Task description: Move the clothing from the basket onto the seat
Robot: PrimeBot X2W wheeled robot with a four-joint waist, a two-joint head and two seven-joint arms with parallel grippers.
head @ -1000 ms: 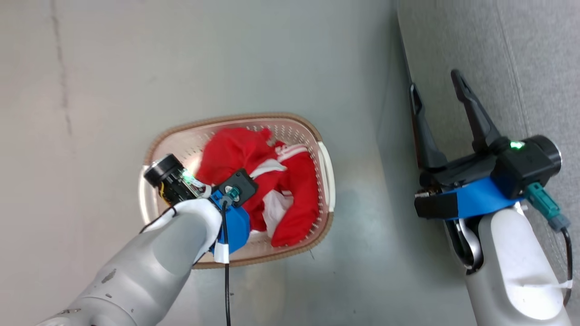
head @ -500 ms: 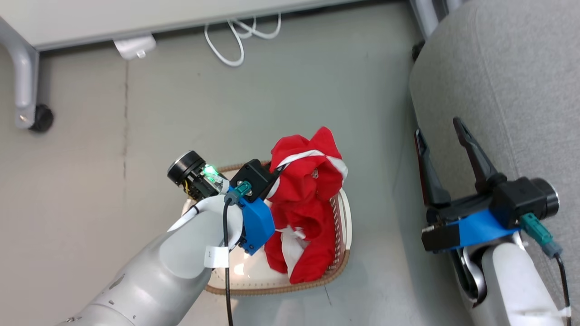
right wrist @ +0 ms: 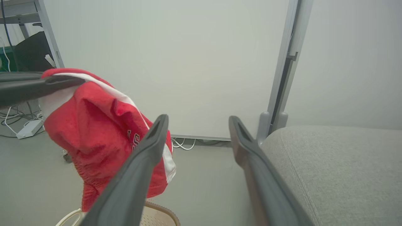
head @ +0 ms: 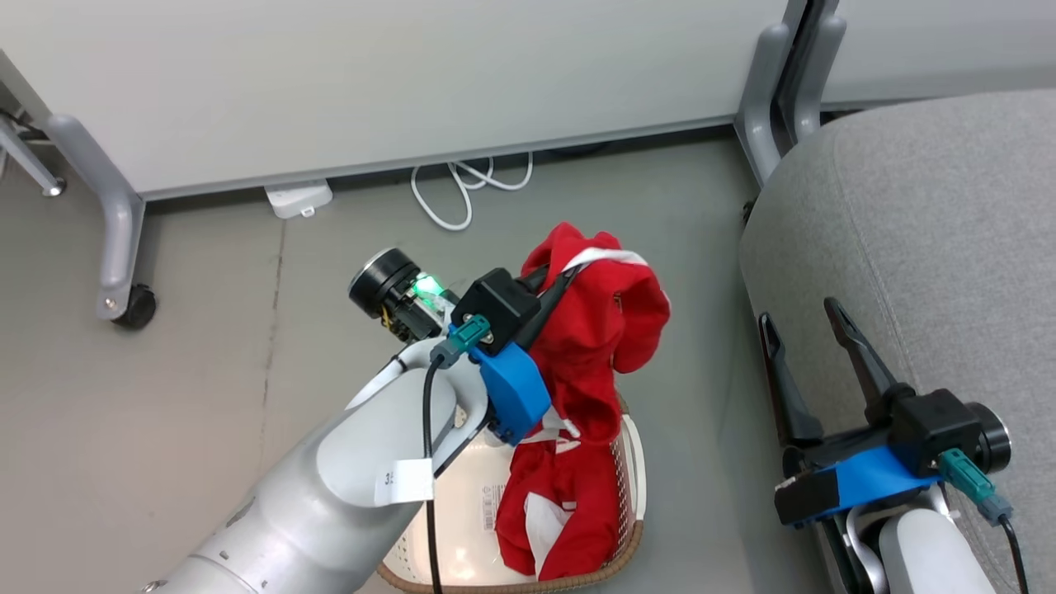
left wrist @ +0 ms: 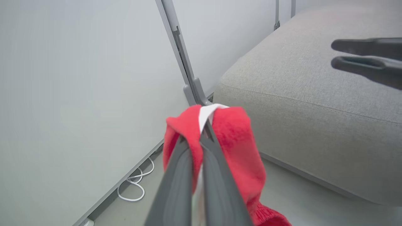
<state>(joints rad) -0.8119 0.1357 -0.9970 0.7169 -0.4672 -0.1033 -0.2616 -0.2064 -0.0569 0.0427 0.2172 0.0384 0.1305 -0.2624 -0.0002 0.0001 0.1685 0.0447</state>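
Left gripper (left wrist: 206, 130) pinched tight on red clothing (head: 606, 330), held above basket (head: 631, 462), tail hanging into it, beside grey seat (head: 907, 214). Right gripper (head: 796, 311) spread, empty. Risk: trailing fabric could snag the rim and slip the pinch.

My left forearm (head: 330, 487) hides the basket (head: 634, 474) from 9 o'clock; clothing (head: 602, 330) covers its 3 o'clock interior. Label (head: 488, 505) print too small to read. Seat (head: 907, 231) cut off at 3 o'clock.

Pale grey forearm (head: 330, 487), blue bracket (head: 516, 388), black cable (head: 426, 412) — tag (head: 404, 480) perhaps numbered.
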